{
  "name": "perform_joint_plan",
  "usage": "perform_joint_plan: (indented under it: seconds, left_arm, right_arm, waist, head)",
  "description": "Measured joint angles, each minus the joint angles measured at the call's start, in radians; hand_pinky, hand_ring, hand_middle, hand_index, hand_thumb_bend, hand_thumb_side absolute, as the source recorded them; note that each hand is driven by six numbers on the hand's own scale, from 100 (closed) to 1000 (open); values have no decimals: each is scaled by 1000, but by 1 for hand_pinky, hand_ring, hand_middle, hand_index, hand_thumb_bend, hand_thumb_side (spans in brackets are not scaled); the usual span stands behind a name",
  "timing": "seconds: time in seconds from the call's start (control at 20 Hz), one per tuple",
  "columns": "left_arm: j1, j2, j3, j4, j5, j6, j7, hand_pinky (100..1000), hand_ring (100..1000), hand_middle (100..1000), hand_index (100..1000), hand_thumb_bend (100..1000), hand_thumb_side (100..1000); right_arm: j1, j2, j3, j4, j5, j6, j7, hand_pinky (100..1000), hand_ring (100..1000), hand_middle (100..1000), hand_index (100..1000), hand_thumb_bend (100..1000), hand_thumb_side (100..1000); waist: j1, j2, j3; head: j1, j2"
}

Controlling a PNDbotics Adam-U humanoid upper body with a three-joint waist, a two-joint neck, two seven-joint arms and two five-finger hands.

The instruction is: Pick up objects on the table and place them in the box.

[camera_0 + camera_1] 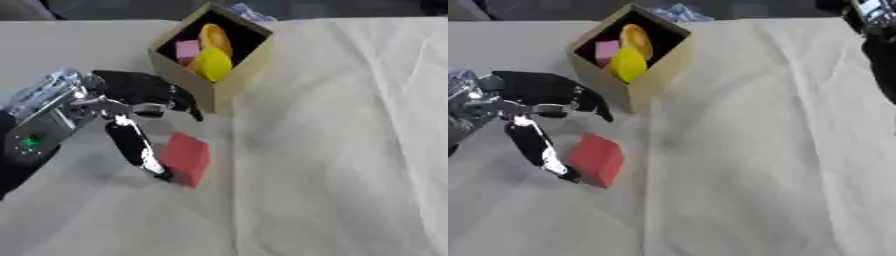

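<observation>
A red block lies on the white cloth in front of the open cardboard box. Inside the box are a pink block, a yellow rounded thing and an orange one. My left hand reaches in from the left, just above and left of the red block. Its thumb points down and its tip touches the block's left side. The fingers hang bent over the cloth behind the block, apart from it. A dark part of my right arm shows at the top right edge.
Something crinkled and bluish lies behind the box. The cloth covers the table, with a long fold running toward the front. A dark grey floor shows beyond the far edge.
</observation>
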Motion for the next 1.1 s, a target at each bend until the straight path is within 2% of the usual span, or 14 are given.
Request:
perform_joint_plan:
  seconds: [0.1,0.15,0.35,0.45,0.5,0.6,0.7,0.9,1.1]
  left_arm:
    - [0,-11,-1,25,-5,-9,2,831,767,731,867,617,514]
    - [0,-15,-4,36,-7,-14,2,811,739,690,840,562,490]
    - [4,-22,-11,47,-4,-36,-9,765,674,620,771,387,439]
    - [6,-22,-11,41,4,-43,-16,749,656,600,748,337,374]
    - [6,-22,-11,36,7,-45,-19,746,651,594,741,332,370]
    - [7,-22,-11,27,11,-45,-25,723,615,555,701,265,318]
    - [7,-22,-11,25,12,-44,-31,716,604,536,683,219,304]
    - [13,-22,-1,4,17,-41,-33,720,607,540,689,203,282]
    - [-6,3,57,-82,36,-25,-7,721,614,548,694,215,229]
  right_arm:
    - [0,0,0,0,0,0,0,888,861,681,844,100,719]
    - [0,0,0,0,0,0,-1,888,861,681,844,100,719]
    - [0,0,-3,0,0,-1,-4,888,861,681,844,100,717]
    - [0,0,-5,0,0,-2,-6,888,861,682,844,100,715]
    - [0,0,-6,0,0,-2,-7,888,861,682,844,100,715]
    - [0,1,-6,0,0,-4,-9,888,861,682,844,100,713]
    - [0,3,-6,0,0,-4,-10,888,861,682,844,100,714]
    - [1,9,-7,0,0,-6,-12,888,861,682,843,100,713]
    - [5,9,-7,0,0,-7,-14,888,861,683,843,100,710]
  waist:
    - [0,0,-1]
    - [0,1,-1]
    - [0,2,-1]
    - [0,2,-1]
    - [0,2,-1]
    - [0,2,-1]
    - [0,1,-3]
    - [-2,0,-6]
    - [-1,-5,-1]
  head:
    - [1,0]
    - [1,0]
    - [1,0]
    - [1,0]
    - [1,0]
    - [1,0]
    - [1,0]
    - [1,0]
    - [0,0]
